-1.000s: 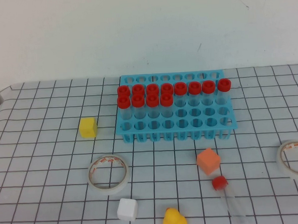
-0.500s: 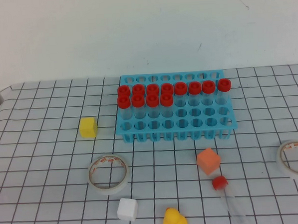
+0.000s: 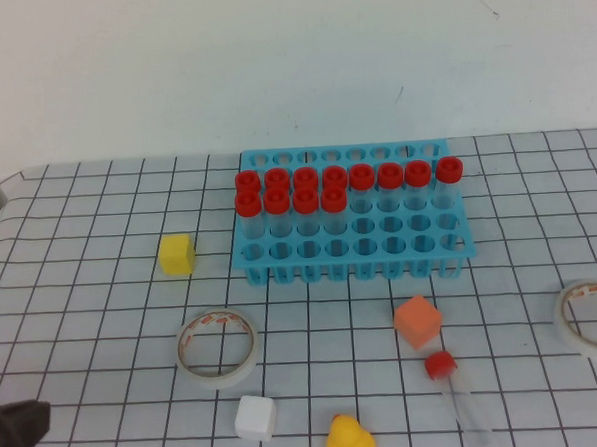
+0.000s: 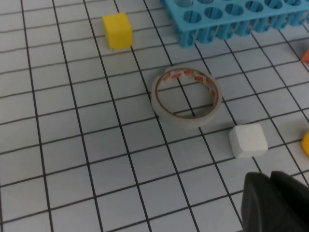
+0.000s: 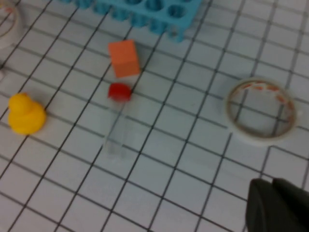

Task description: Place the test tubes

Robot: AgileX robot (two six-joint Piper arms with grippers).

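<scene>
A blue tube rack stands at the table's middle back, with several red-capped tubes standing in rows in front of its empty back row. One loose clear test tube with a red cap lies flat in front of the rack, near the front edge; the right wrist view shows this tube too. My left gripper is shut and empty, low at the front left corner. My right gripper is shut and empty, and it lies outside the high view.
An orange cube sits just behind the loose tube. A yellow duck and a white cube sit at the front. A tape roll lies front left, another tape roll far right. A yellow cube is left of the rack.
A dark part of my left arm has come into the front left corner of the high view. Nothing on the table has moved.
</scene>
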